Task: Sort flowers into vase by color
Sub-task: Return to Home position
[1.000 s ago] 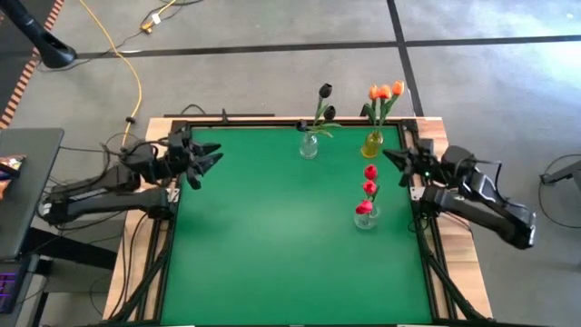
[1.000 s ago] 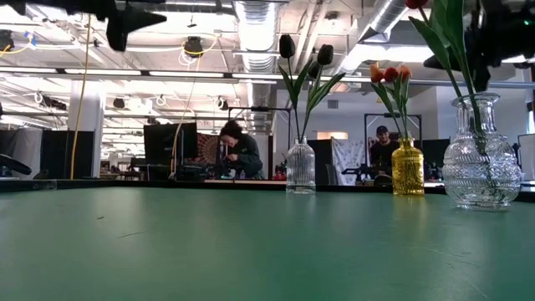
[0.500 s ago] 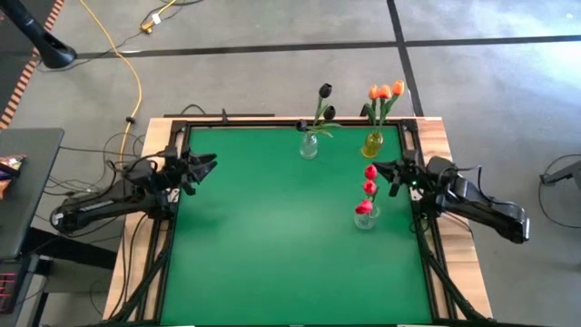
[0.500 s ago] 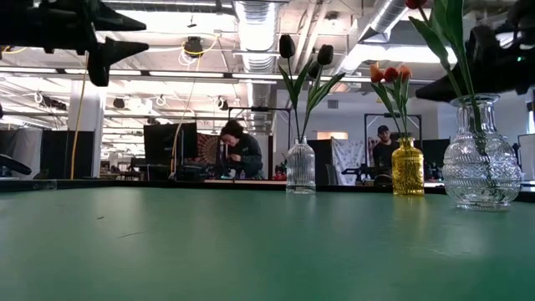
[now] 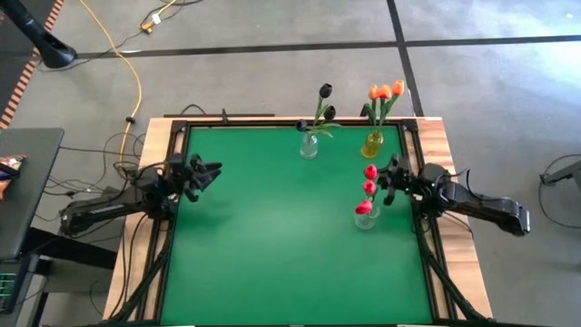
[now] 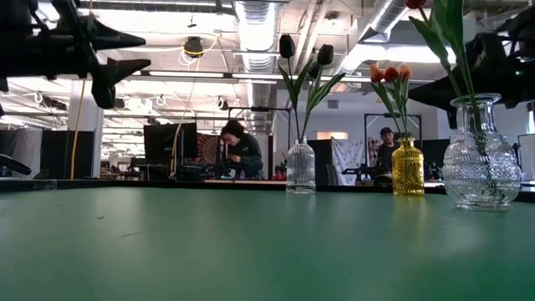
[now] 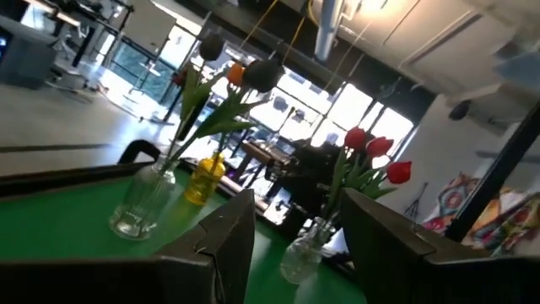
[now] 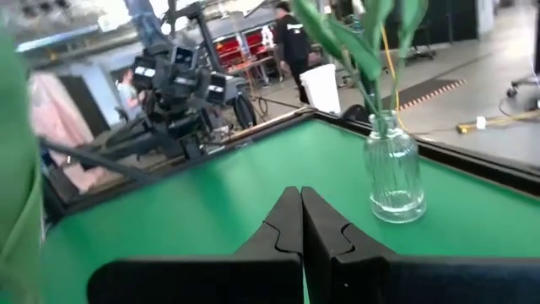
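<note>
Three vases stand on the green table [image 5: 272, 245]. A clear vase [image 5: 309, 146] holds near-black flowers [image 5: 325, 91]. A yellow vase [image 5: 372, 143] holds orange flowers [image 5: 385, 91]. A clear vase [image 5: 365, 216] near the right edge holds red flowers [image 5: 369, 187]. Each flower sticks into its vase by the stem. My left gripper [image 5: 212, 170] hangs open and empty over the left edge, also in its wrist view [image 7: 291, 245]. My right gripper [image 5: 382, 175] is shut and empty [image 8: 300, 194], beside the red flowers, raised above the table.
The wooden frame [image 5: 434, 136] rims the table. Bare green mat fills the middle and near part. In the low view the vases line up at the far right [image 6: 481, 163]. People [image 6: 238, 150] sit at desks in the room behind the table.
Both arms have sunk. My left gripper has rolled somewhat while lowering and stays open. My right gripper has swung toward the near edge, to beside the red flowers, and stays shut. The vases and flowers have not moved.
</note>
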`<act>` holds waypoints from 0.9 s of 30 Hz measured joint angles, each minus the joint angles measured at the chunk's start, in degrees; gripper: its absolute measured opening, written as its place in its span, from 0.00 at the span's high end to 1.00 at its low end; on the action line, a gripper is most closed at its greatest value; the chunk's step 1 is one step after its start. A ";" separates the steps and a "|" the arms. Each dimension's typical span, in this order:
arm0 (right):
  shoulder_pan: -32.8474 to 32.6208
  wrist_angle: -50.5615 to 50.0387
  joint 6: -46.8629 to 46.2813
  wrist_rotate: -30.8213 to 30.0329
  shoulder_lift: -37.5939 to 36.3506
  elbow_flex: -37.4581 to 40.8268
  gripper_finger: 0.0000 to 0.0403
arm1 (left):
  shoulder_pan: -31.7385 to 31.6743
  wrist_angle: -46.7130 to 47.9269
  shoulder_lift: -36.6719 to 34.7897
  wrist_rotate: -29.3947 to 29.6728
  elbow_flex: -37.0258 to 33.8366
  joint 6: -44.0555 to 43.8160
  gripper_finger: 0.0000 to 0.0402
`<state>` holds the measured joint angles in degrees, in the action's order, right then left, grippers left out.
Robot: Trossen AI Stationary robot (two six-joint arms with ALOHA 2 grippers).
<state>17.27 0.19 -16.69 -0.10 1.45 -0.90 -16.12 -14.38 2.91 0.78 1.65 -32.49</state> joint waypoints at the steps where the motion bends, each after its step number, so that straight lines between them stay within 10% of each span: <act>1: -0.33 -0.10 0.85 0.02 0.03 0.01 0.96 | 0.01 -1.42 0.03 -0.03 -0.93 -0.46 0.59; 27: -1.17 -0.55 18.25 -0.02 0.02 0.10 0.84 | 0.00 12.34 1.53 2.55 -1.16 14.89 0.59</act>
<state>16.10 -0.36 1.56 -0.12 1.48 -0.80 -16.12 -2.04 4.45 3.33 0.49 -17.61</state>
